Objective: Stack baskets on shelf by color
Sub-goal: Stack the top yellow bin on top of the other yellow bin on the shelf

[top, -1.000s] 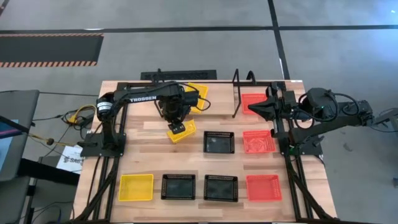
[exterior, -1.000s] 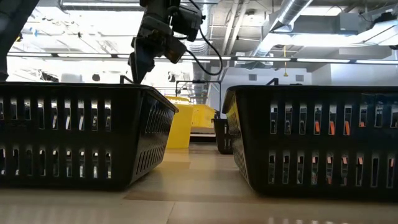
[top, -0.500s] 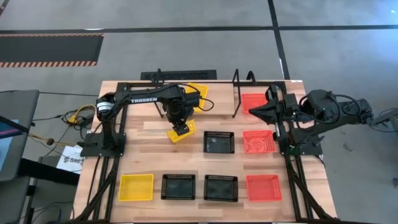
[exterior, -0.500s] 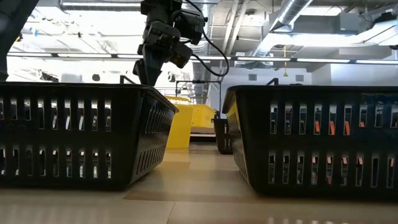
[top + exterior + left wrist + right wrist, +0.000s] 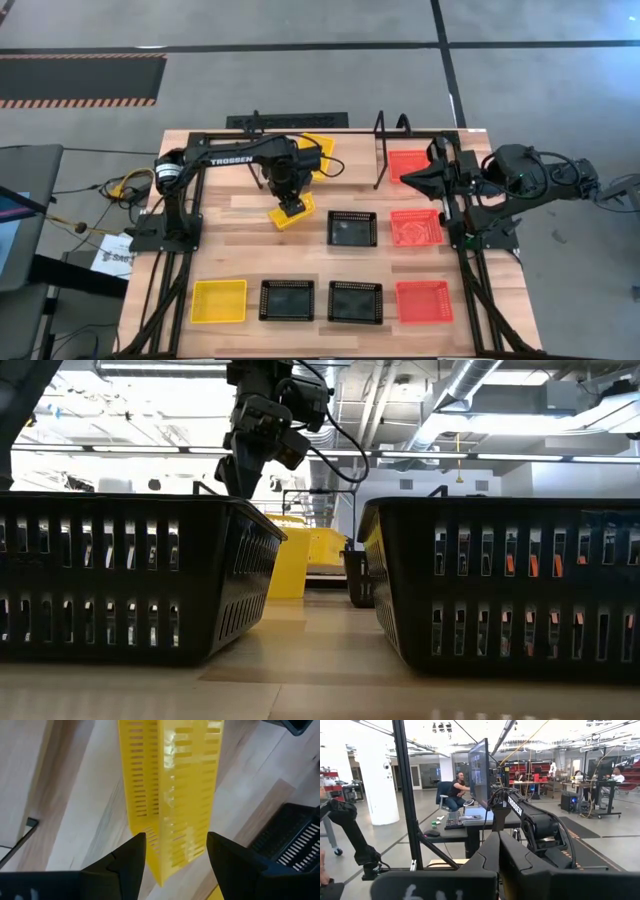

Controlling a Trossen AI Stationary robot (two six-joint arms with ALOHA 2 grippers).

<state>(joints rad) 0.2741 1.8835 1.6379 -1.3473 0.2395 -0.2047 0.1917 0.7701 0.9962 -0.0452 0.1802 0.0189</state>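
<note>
My left gripper (image 5: 291,207) (image 5: 176,862) points down over the table's middle and is part open over a yellow basket (image 5: 296,213) (image 5: 170,795), which looks narrow from above, tipped onto an edge. A second yellow basket (image 5: 322,152) lies askew at the shelf, by its wire hoop (image 5: 381,150), partly under the left arm. A red basket (image 5: 408,163) sits right of that hoop. My right gripper (image 5: 408,178) (image 5: 498,857) hovers at the red basket's near side, shut and holding nothing. In the low view the left gripper's fingertips are hidden behind a black basket. My left gripper comes at the yellow basket from above, fingers pointing down. The basket's end (image 5: 162,865) shows in the gap between the two fingers (image 5: 131,862), not pinched. The basket runs away from the fingers, tipped, with bare wood on both sides. Whether it is clear of the table cannot be seen.
Near row, left to right: yellow basket (image 5: 218,300), two black baskets (image 5: 287,300) (image 5: 356,300), red basket (image 5: 424,300). Middle row: black basket (image 5: 352,228) and red basket (image 5: 415,228). Bare wood lies left of the tipped basket. People sit in the room beyond.
The left gripper has shifted a little toward the table's right and turned from slanting to more upright over the yellow basket, then held still. The basket has stayed at the same spot. The right arm has kept still.
</note>
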